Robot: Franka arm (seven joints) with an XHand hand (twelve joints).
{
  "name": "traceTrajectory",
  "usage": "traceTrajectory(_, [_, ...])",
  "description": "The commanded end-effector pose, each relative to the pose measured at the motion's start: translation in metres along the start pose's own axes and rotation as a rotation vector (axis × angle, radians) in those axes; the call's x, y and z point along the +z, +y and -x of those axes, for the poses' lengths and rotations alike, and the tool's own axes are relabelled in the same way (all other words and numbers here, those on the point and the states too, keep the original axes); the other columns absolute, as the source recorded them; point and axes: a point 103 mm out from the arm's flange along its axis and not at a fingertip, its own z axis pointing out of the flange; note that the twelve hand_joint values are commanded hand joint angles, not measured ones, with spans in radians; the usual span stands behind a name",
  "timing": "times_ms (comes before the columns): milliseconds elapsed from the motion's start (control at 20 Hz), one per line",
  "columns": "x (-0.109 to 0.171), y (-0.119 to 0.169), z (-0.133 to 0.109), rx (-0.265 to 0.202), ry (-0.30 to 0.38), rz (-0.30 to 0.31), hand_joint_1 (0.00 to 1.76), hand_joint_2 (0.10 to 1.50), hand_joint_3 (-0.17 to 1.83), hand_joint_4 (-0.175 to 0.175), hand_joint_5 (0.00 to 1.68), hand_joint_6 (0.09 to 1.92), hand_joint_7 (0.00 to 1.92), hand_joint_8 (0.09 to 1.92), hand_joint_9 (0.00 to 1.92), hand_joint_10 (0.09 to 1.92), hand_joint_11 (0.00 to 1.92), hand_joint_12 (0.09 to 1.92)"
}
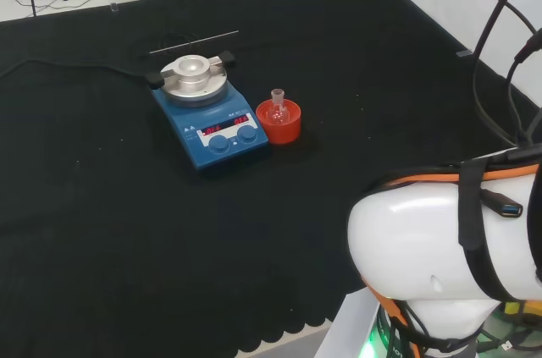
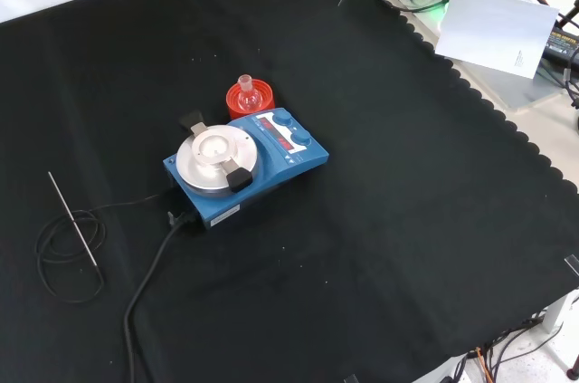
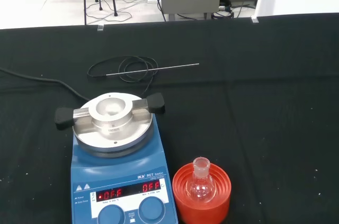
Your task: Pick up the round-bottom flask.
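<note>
A small clear round-bottom flask (image 1: pixel 277 103) (image 2: pixel 244 89) (image 3: pixel 201 180) stands upright, neck up, in a red ribbed ring stand (image 1: pixel 279 122) (image 2: pixel 254 96) (image 3: pixel 202 195). In the head view the stand sits just to the right of a blue hotplate stirrer. In the front view it sits just behind the stirrer. Nothing touches the flask. The white arm links (image 1: pixel 449 248) sit at the lower right of the head view, well away from the flask.
The blue hotplate stirrer (image 1: pixel 210 112) (image 2: pixel 244 163) (image 3: pixel 119 160) carries a round metal block with black handles. A thin metal probe (image 2: pixel 72 219) (image 3: pixel 152 69) and its coiled black cable lie on the black cloth beyond it. A white sheet (image 2: pixel 496 28) lies off the cloth's edge.
</note>
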Motion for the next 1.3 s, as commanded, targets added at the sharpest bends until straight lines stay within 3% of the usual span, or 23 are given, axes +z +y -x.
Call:
traceTrajectory(50, [0.001,0.001,0.0,0.001,-0.009,0.009,0.34,1.01,0.51,0.01,0.22,0.24,0.06,0.39,0.2,0.52,0.03,1.02])
traceTrajectory(200, [0.002,0.002,0.005,0.001,-0.001,0.01,0.23,1.14,0.39,0.018,0.21,0.09,0.01,0.34,0.11,0.53,0.0,0.94])
traceTrajectory(750, [0.021,0.021,0.012,0.027,0.014,-0.014,0.22,1.16,0.36,0.018,0.22,0.09,0.01,0.33,0.1,0.54,0.0,0.92])
traceTrajectory(1300, [0.091,0.066,0.047,0.06,0.061,-0.063,0.24,1.15,0.35,0.016,0.23,0.09,0.02,0.34,0.11,0.54,0.0,0.92])
